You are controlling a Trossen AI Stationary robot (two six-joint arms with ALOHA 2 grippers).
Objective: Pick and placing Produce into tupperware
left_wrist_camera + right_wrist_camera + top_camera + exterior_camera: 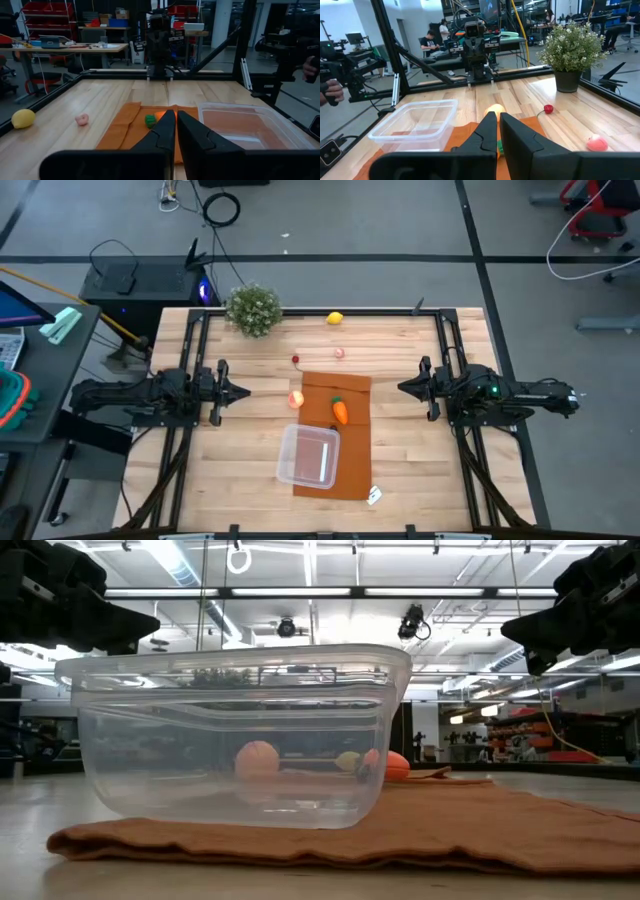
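The clear tupperware (308,456) stands on the near part of a brown-orange mat (350,395). An orange carrot (341,412) lies on the mat, and a red-yellow peach (296,399) sits at its left edge. On the bare wood lie a small red piece (296,360) and a pink piece (340,352), with a yellow lemon (335,318) near the far edge. My left gripper (240,391) hangs shut at the table's left side and my right gripper (405,388) shut at its right side. Both point level toward the middle, above the table.
A bushy potted plant (252,308) stands at the far left corner. A dark frame rail (320,311) runs around the tabletop. A small white tag (374,496) lies by the mat's near right corner. Bare wood shows on either side of the mat.
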